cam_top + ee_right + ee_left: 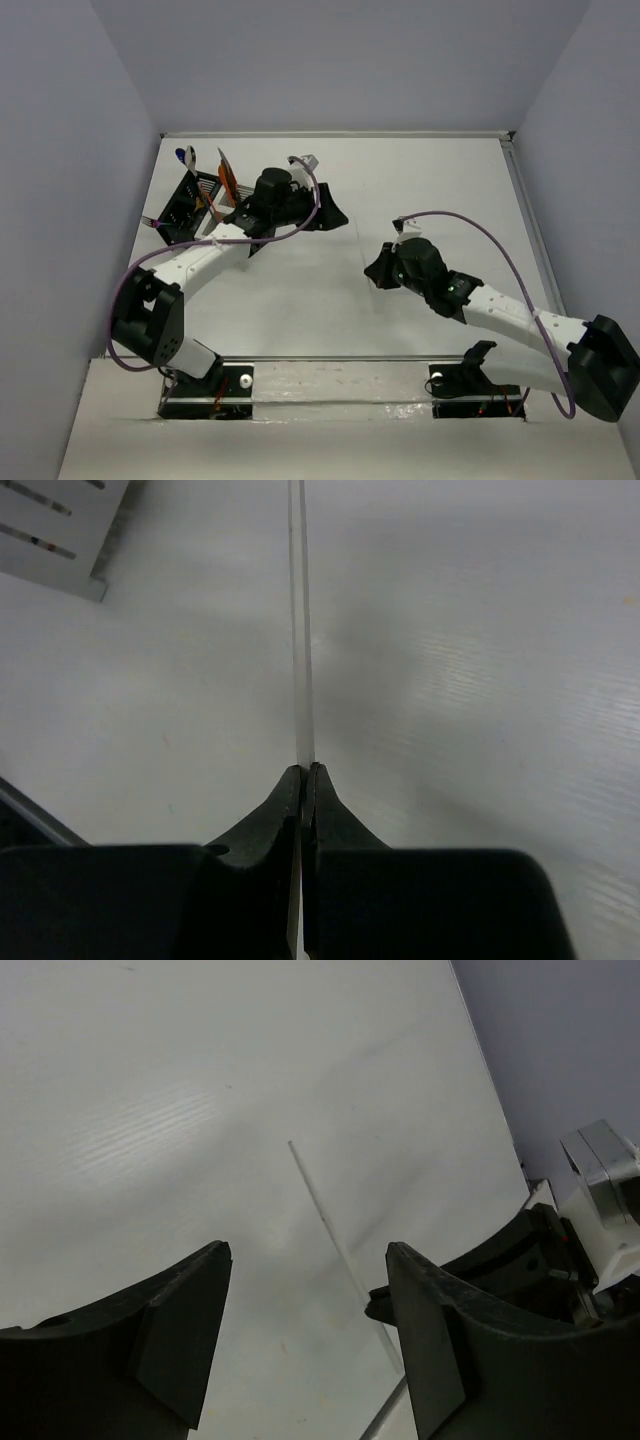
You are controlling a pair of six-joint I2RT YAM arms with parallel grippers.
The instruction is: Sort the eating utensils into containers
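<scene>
Right pincer clamps clear stick; left pincer gapes.

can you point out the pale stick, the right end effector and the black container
pale stick (300, 630), right wrist view, middle of its shaft
right end effector (307, 772), right wrist view, between its shut fingertips
black container (180, 210), top view, its slotted side wall

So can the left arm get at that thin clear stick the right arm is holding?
Probably yes. The left pincer stands open, and the thin clear stick, clamped in the shut right pincer, shows straight ahead of it over the white table, with nothing between them.
</scene>
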